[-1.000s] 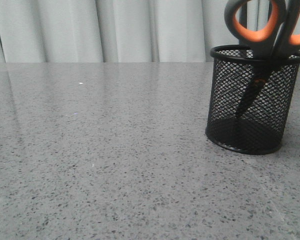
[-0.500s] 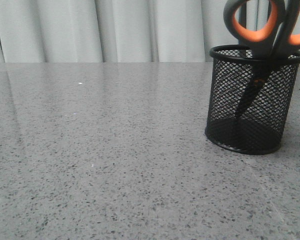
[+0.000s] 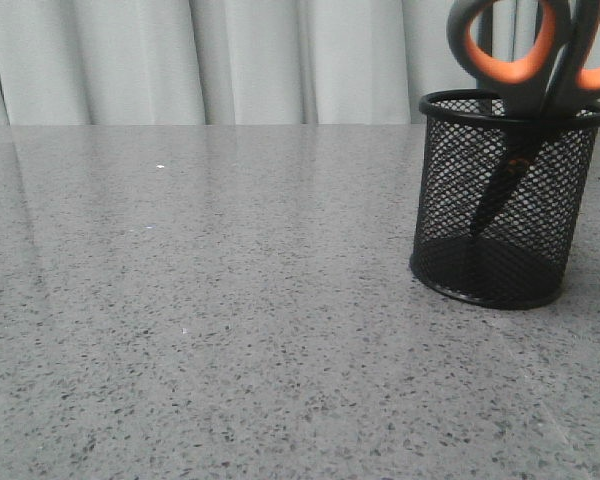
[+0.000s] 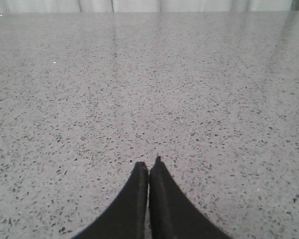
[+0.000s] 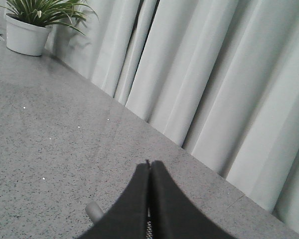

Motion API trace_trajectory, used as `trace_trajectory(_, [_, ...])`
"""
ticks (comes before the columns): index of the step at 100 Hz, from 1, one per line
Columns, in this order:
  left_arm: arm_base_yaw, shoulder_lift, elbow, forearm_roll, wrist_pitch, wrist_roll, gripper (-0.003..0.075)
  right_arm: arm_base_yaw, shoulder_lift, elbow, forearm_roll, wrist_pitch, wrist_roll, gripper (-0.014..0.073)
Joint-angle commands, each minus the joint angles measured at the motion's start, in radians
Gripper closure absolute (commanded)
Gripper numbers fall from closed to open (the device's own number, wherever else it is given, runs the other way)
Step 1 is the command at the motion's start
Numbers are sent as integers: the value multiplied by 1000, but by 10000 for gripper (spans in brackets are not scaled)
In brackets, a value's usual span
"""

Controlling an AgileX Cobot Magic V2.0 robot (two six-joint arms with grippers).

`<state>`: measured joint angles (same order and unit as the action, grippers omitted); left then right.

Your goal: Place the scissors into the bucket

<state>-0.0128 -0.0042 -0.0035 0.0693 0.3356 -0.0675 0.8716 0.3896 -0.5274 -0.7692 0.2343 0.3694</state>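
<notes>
In the front view the bucket [image 3: 500, 200], a round black wire-mesh cup, stands at the right on the grey speckled table [image 3: 230, 300]. The scissors [image 3: 525, 60] stand in it, blades down, their dark handles lined orange rising above the rim. Neither gripper shows in the front view. In the left wrist view my left gripper [image 4: 149, 167] is shut and empty over bare table. In the right wrist view my right gripper [image 5: 150, 167] is shut and empty; a sliver of black mesh [image 5: 149, 229] shows between its fingers at the bottom edge.
Pale curtains [image 3: 230, 60] hang behind the table's far edge. In the right wrist view a potted plant [image 5: 32, 25] in a white pot stands at the table's far corner, and a small grey cylinder [image 5: 93, 211] shows beside the fingers.
</notes>
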Motion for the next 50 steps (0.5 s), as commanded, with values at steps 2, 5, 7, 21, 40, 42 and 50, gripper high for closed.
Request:
trace_trajectory(2, [3,-25,30,-8,-70,-7,741,-2,5,-27,-17,-63,1,638])
trace_trajectory(5, [3,-25,30,-8,-70,-7,741,-2,5,-25,-17,-61,1,638])
trace_trajectory(7, [3,-25,30,-8,-70,-7,741,-2,5,-23,-17,-61,1,638])
trace_trajectory(21, [3,-25,30,-8,-70,-7,741,-2,5,35,-17,-67,1,638])
trace_trajectory(40, [3,-25,30,-8,-70,-7,741,-4,3,174,-17,4,1,638])
trace_trajectory(42, [3,-25,30,-8,-70,-7,741,-10,3,187,-15,4,1,638])
trace_trajectory(50, [3,-25,30,-8,-70,-7,741,-52,3,226,11,-11,1,638])
